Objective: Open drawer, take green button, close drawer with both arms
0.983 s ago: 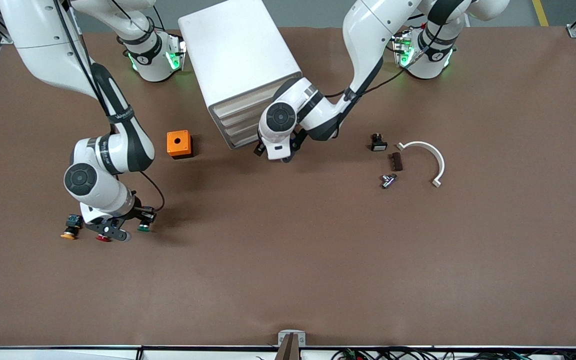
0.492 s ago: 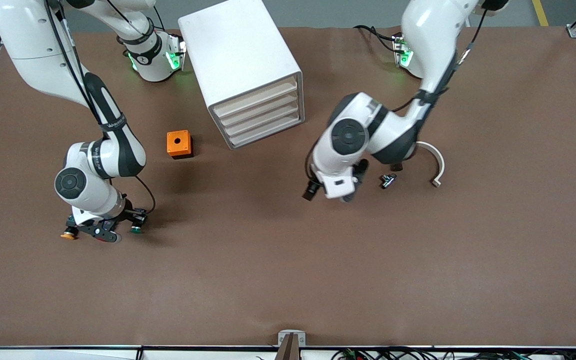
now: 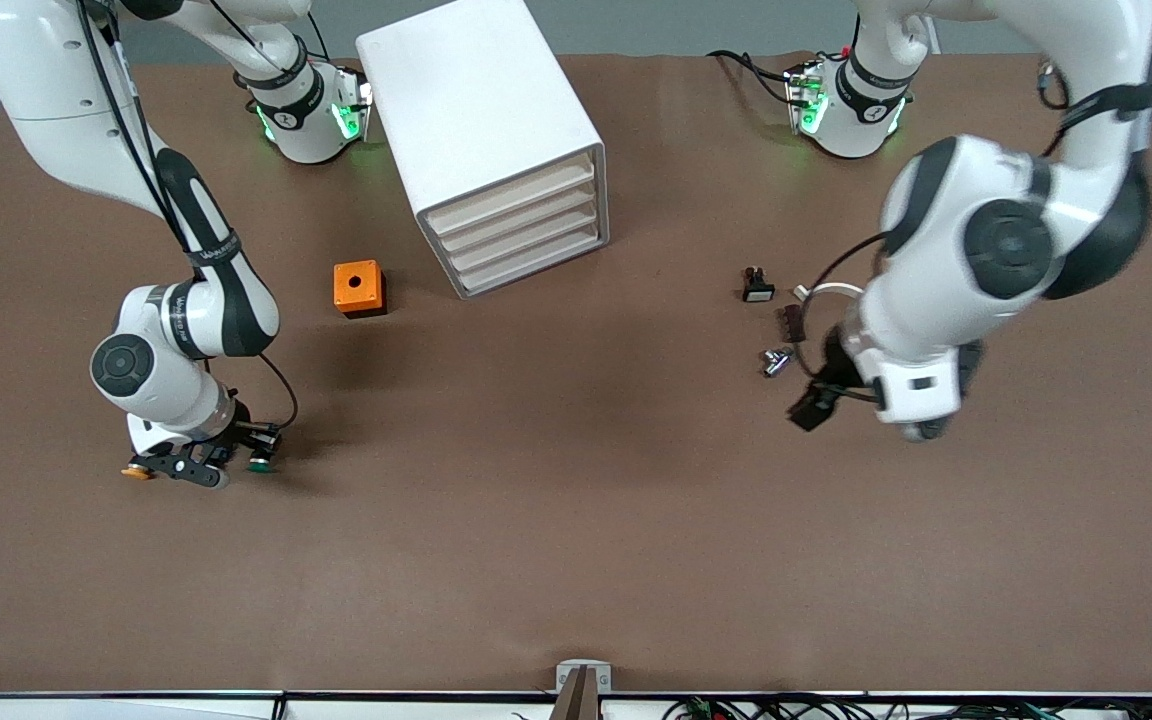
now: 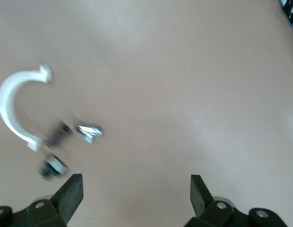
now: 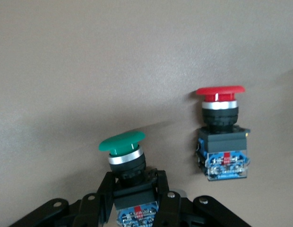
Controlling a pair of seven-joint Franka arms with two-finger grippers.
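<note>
The white cabinet [image 3: 481,120] stands at the back, and its four cream drawer fronts [image 3: 521,225] are all flush. My right gripper [image 3: 261,445] is low at the table toward the right arm's end. It is shut on the black body of the green button [image 3: 258,465]. In the right wrist view the fingers [image 5: 103,196] clamp the green button [image 5: 123,145] under its cap. My left gripper [image 3: 921,428] is open and empty over the table toward the left arm's end. Its fingertips [image 4: 71,191] are wide apart.
A red-capped button [image 5: 221,137] stands beside the green one. A yellow-capped button [image 3: 136,470] lies by the right gripper. An orange box [image 3: 359,288] sits beside the cabinet. A white curved clamp [image 4: 16,106], a metal piece [image 3: 776,360] and small dark parts [image 3: 758,285] lie under the left arm.
The left arm has swung away from the cabinet front toward its own end of the table. The right gripper has shifted slightly toward its end with the green button.
</note>
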